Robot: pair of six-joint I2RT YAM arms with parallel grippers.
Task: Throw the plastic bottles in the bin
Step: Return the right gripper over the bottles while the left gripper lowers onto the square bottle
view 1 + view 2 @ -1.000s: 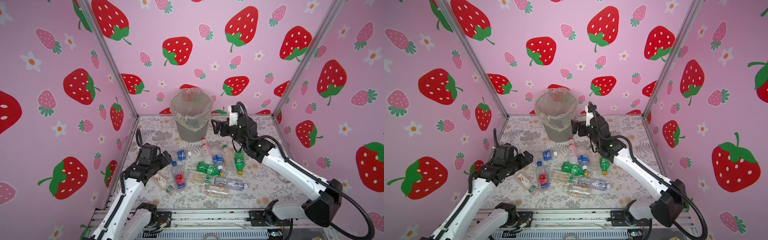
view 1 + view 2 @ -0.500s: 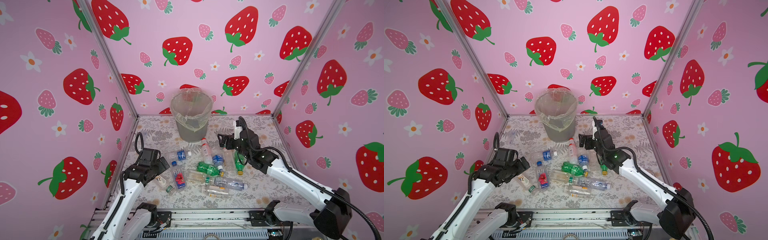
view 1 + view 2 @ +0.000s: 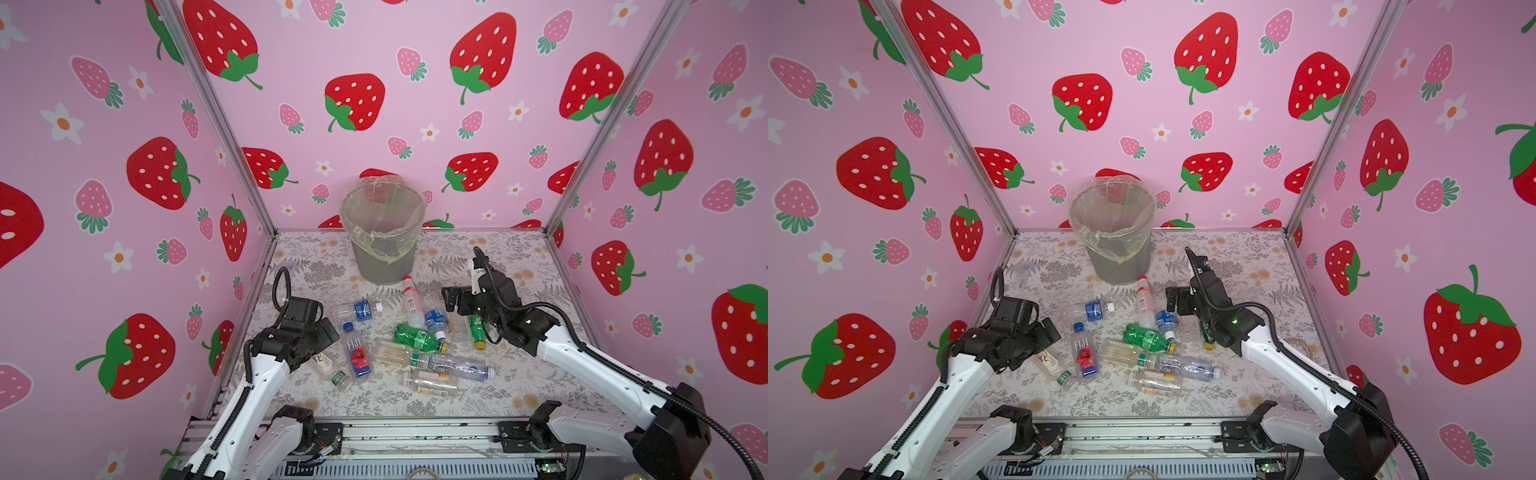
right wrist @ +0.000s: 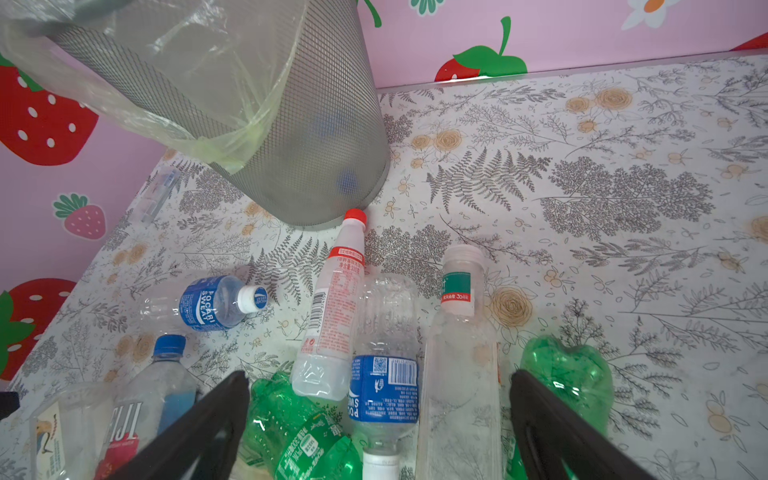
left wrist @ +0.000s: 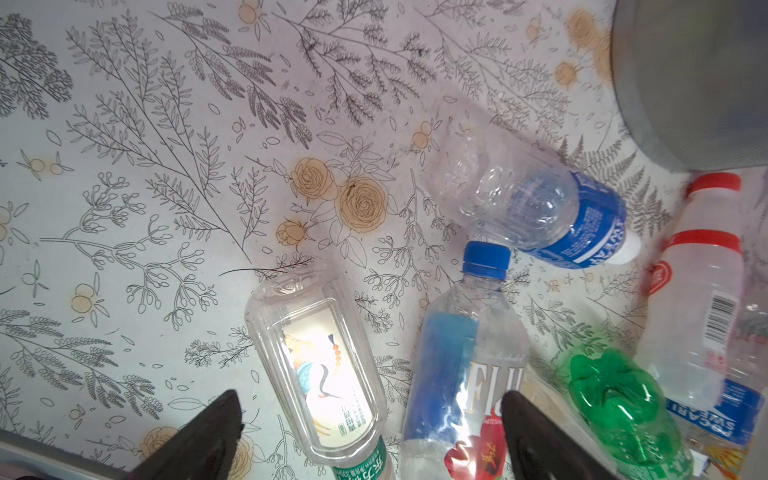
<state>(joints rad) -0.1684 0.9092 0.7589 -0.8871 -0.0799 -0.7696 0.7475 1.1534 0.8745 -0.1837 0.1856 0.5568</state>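
A grey mesh bin (image 3: 382, 266), lined with a crinkled clear bag, stands upright at 12 o'clock on the floral tabletop (image 3: 519, 374). The plastic bottles (image 3: 415, 345) lie on their sides in a loose pile at the tabletop's centre, at 6 o'clock from the bin. A white bottle (image 3: 410, 301) with a red cap and a barcode points its cap at the bin's base. At 10 o'clock in the pile a clear bottle (image 3: 359, 311) with a blue label reads "POCARI SWEAT". A second Pocari bottle (image 3: 434, 316) lies just beside the white bottle, showing a barcode and a QR code. At 8 o'clock a square bottle (image 3: 357, 353) with a blue cap reads "FIJI" above a red flower. Beside it a flat clear bottle (image 5: 320, 365) carries a crane picture and a green band of Chinese characters. 2 green bottles (image 3: 417, 337) have yellow caps.

The left end effector (image 5: 370, 411) hangs at 9 o'clock of the pile, jaws spread wide over the flat clear bottle and the square bottle, holding nothing. The right end effector (image 4: 378, 384) hangs at 2 o'clock, also spread wide and empty, over the second Pocari bottle.
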